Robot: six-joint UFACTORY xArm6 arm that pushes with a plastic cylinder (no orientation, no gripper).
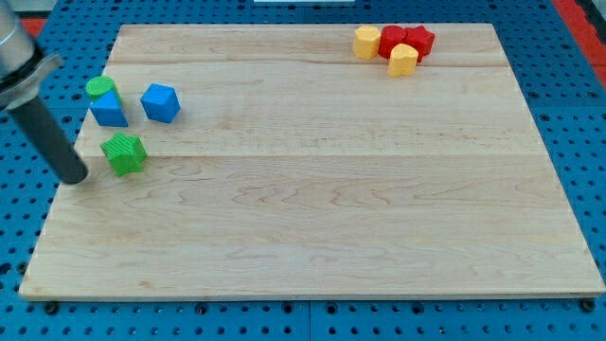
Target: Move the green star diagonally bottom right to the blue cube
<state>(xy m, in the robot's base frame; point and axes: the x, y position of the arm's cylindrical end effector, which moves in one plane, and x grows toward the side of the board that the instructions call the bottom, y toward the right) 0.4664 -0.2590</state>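
The blocks lie on a pale wooden board (pixel 312 208) w/ visible grain, and the board rests on a blue perforated base (pixel 14 223) that shows at every side of the view. At the view's top right corner a bit of red floor (pixel 585 11) is seen.

At the far left the dark rod comes down from the view's top left, and my tip (pixel 76 178) stands on the board near its left edge. It is one plain rod, so nothing there opens or closes and it clamps nothing.

The green star (pixel 124 152) is just beside my tip, to the view's right and slightly higher; I cannot tell if they touch. Above it, near the left edge, a green round block (pixel 98 87) touches a blue block (pixel 109 109) of unclear shape. The blue cube (pixel 160 102) is just to the right of that pair, apart from it. So the green star lies below and left of the blue cube, w/ a gap between.

Far at the top right is one tight group: a yellow block (pixel 367 42), a red block (pixel 392 39), another yellow block (pixel 403 60) and another red block (pixel 419 40), shapes not clear.
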